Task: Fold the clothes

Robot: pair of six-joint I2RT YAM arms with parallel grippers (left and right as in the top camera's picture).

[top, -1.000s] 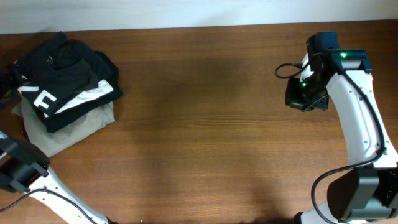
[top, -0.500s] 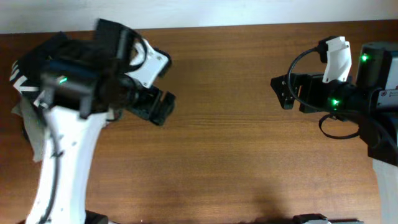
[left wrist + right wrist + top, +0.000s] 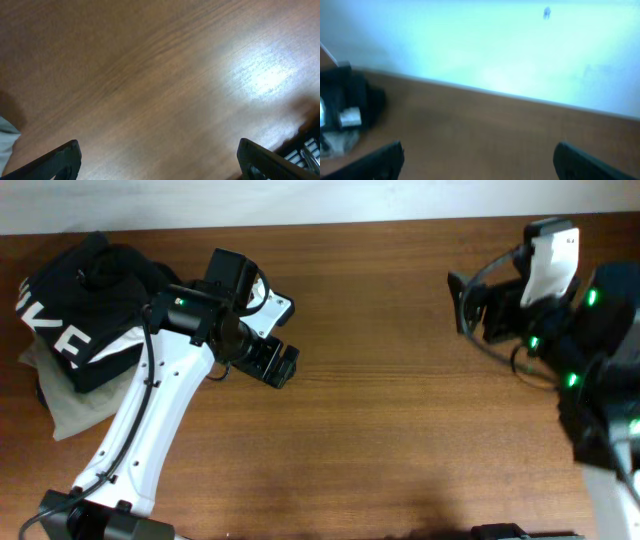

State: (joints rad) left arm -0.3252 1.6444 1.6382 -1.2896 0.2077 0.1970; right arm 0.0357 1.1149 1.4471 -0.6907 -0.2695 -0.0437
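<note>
The clothes, a dark T-shirt (image 3: 95, 300) with white lettering, lie crumpled in a heap at the table's far left corner. My left gripper (image 3: 280, 368) hovers over bare wood to the right of the heap, apart from it. In the left wrist view the left gripper (image 3: 160, 165) is open, with only table between its fingers (image 3: 60, 160). My right gripper (image 3: 463, 305) is at the far right, raised and pointing left. The right wrist view shows the right gripper (image 3: 480, 160) open and empty. A blurred dark shape (image 3: 347, 97) shows at the left of that view.
A white folded shirt (image 3: 140, 342) and a beige garment (image 3: 70, 405) lie under the dark heap. The left arm (image 3: 150, 430) crosses the table's left front. A pale wall (image 3: 495, 45) runs behind the table's far edge.
The left arm has swung from the front left corner over the table beside the heap. The right arm has turned and risen, and its gripper has opened.
</note>
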